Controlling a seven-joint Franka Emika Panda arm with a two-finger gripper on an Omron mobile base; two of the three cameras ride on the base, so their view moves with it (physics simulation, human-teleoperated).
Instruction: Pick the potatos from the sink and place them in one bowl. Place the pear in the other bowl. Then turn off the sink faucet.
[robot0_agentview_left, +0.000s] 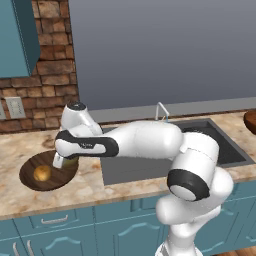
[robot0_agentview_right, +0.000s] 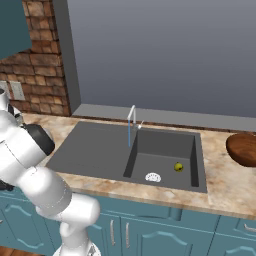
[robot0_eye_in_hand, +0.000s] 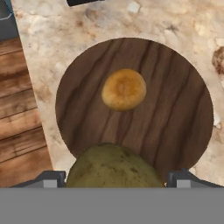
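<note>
The dark brown wood-grain bowl (robot0_agentview_left: 30, 181) (robot0_eye_in_hand: 175, 109) sits on the counter left of the sink (robot0_agentview_left: 232, 150) (robot0_agentview_right: 90, 150). A golden-orange potato (robot0_agentview_left: 42, 173) (robot0_eye_in_hand: 124, 89) lies in it. My gripper (robot0_agentview_left: 66, 162) (robot0_eye_in_hand: 116, 178) hovers low over the bowl's right side, its jaws wide and pressed against both sides of the olive-green potato (robot0_agentview_left: 71, 162) (robot0_eye_in_hand: 113, 168). The yellow-green pear (robot0_agentview_right: 178, 167) rests in the sink's deep well. The faucet (robot0_agentview_right: 131, 117) (robot0_agentview_left: 161, 110) pours a thin blue stream. The reddish-brown bowl (robot0_agentview_right: 245, 147) (robot0_agentview_left: 251, 120) stands on the counter to the right.
My arm stretches leftward across the sink's flat panel. A brick wall with an outlet (robot0_agentview_left: 14, 107) backs the left counter, and a teal cabinet (robot0_agentview_left: 17, 35) hangs above. A round drain (robot0_agentview_right: 153, 177) lies in the well near the pear.
</note>
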